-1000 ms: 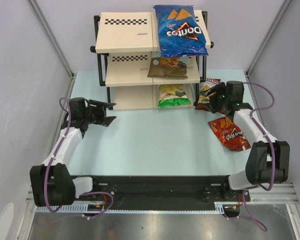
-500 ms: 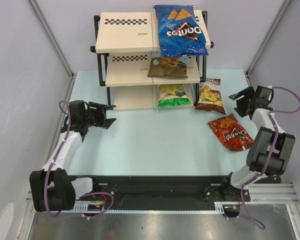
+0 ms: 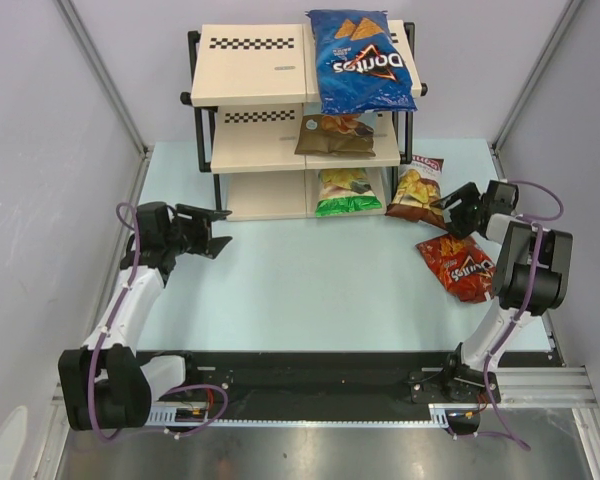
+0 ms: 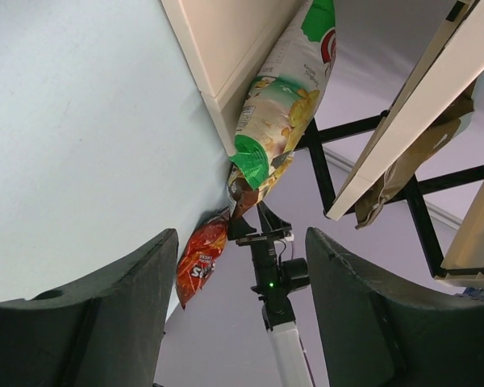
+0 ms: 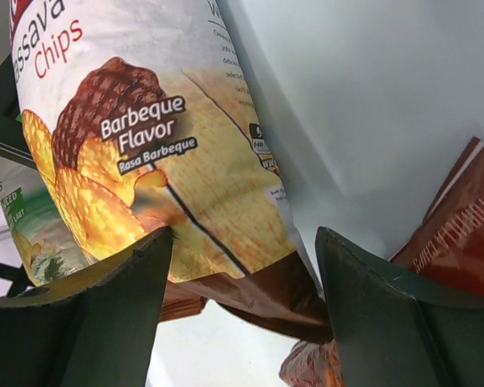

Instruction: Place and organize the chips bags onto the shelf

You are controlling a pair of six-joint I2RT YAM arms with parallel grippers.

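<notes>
The shelf stands at the back. The blue Doritos bag lies on its top tier, the pale blue-and-brown bag on the middle tier and the green-white Chuba bag on the bottom tier. The small brown-red Chuba bag lies on the table right of the shelf. The red Doritos bag lies nearer. My right gripper is open at the Chuba bag's right edge; in the right wrist view the bag's brown end sits between the fingers. My left gripper is open and empty, left of the shelf.
The left wrist view shows the green-white bag, the red Doritos bag and the right arm beyond the open left gripper. Grey walls close in both sides. The shelf's left halves carry no bags.
My right gripper was on the small Chuba bag, swung out to the right with open jaws, and has come back to the bag's right edge. The left arm has barely moved.
</notes>
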